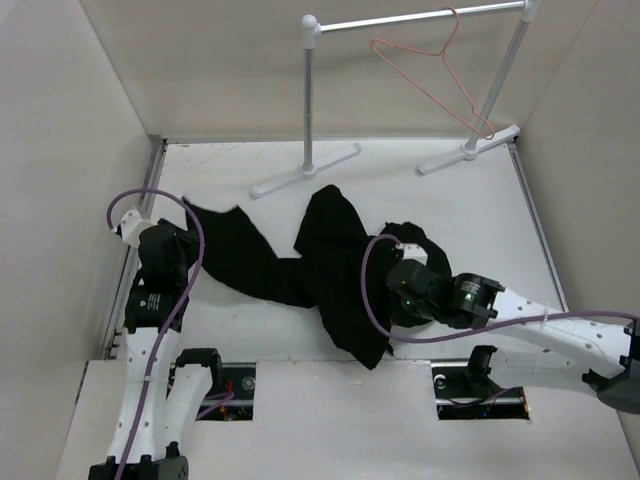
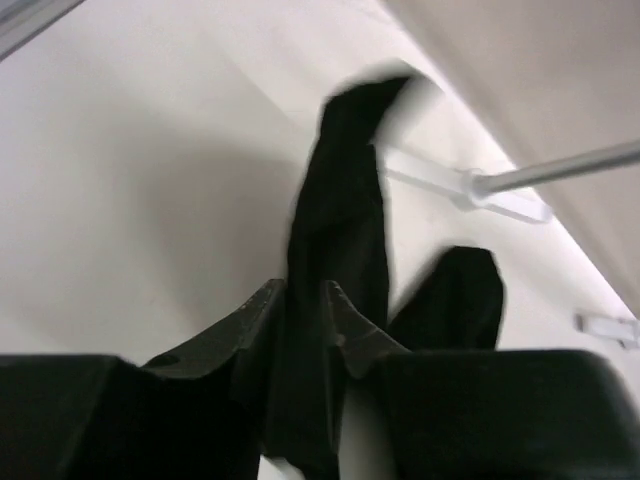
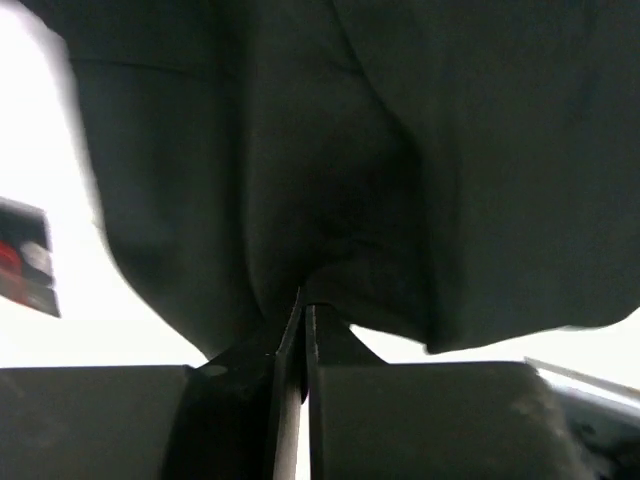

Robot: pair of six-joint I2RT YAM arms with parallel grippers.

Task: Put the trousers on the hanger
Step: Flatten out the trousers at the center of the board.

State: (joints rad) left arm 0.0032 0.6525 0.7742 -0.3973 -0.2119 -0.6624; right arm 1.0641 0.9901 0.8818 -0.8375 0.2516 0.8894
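Observation:
The black trousers [image 1: 320, 260] lie crumpled across the middle of the white table, one leg stretching left. My left gripper [image 1: 192, 238] is at that leg's left end. In the left wrist view its jaws [image 2: 303, 300] are slightly open, with a band of the trousers [image 2: 335, 200] showing between them. My right gripper [image 1: 388, 298] is at the garment's right side. In the right wrist view its jaws [image 3: 303, 305] pinch a fold of the trousers [image 3: 350, 150]. The pink wire hanger [image 1: 430, 60] hangs on the rail at the back, away from both grippers.
The white-and-silver garment rail [image 1: 420, 20] stands at the table's back on two white feet [image 1: 305, 170]; one foot also shows in the left wrist view [image 2: 500, 195]. White walls close in the left, right and back sides. Two base slots sit at the near edge.

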